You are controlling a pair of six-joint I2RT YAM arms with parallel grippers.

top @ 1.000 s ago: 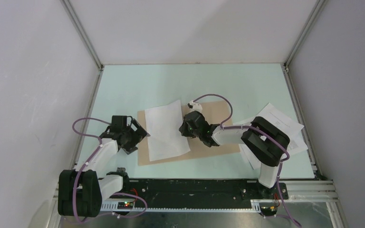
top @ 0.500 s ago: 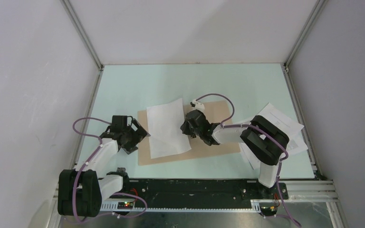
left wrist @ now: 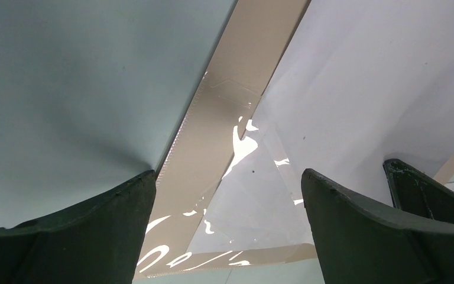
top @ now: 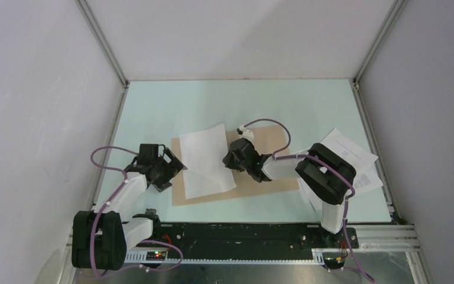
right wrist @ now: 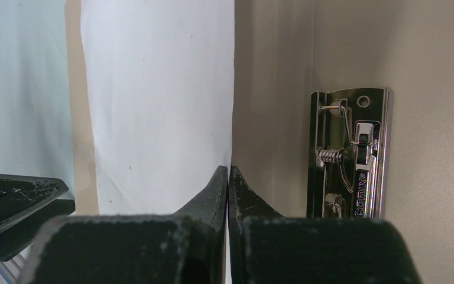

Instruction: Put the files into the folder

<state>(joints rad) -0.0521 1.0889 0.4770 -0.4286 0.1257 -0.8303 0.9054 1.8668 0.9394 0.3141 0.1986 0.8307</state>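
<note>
Finding the right gripper (right wrist: 229, 176) fully closed, fingers (right wrist: 210, 195) pressed flat together, the right edge of a white sheet pinched between them. Tips down right at the right-hand edge of that sheet (right wrist: 159, 106), gripping the paper. On the other side of the tips, bare tan card of the folder (right wrist: 272, 71), then the metal clip (right wrist: 349, 154) lying flat on that card, apart from the fingers.

Noting the left gripper (left wrist: 227, 176) spread wide, fingers (left wrist: 94, 236) holding nothing. Framed between them: a strip of the folder's left edge, a glossy patch (left wrist: 242, 201) bright with glare, and a corner area of the same sheet. Pale green table (left wrist: 65, 77) beyond the strip on the left.

Looking down from the top camera:
- Folder open and flat at mid-table, both leaves down.
- Sheet on the left leaf, skewed against the folder's edges.
- Right gripper low over the middle of the folder at the sheet's right edge; left gripper at the folder's left edge, near the sheet's left side.
- Remaining files (top: 357, 158) in a loose fanned stack on the table off the folder's right side, printed text on the top one, partly hidden under the right arm (top: 325, 174).
</note>
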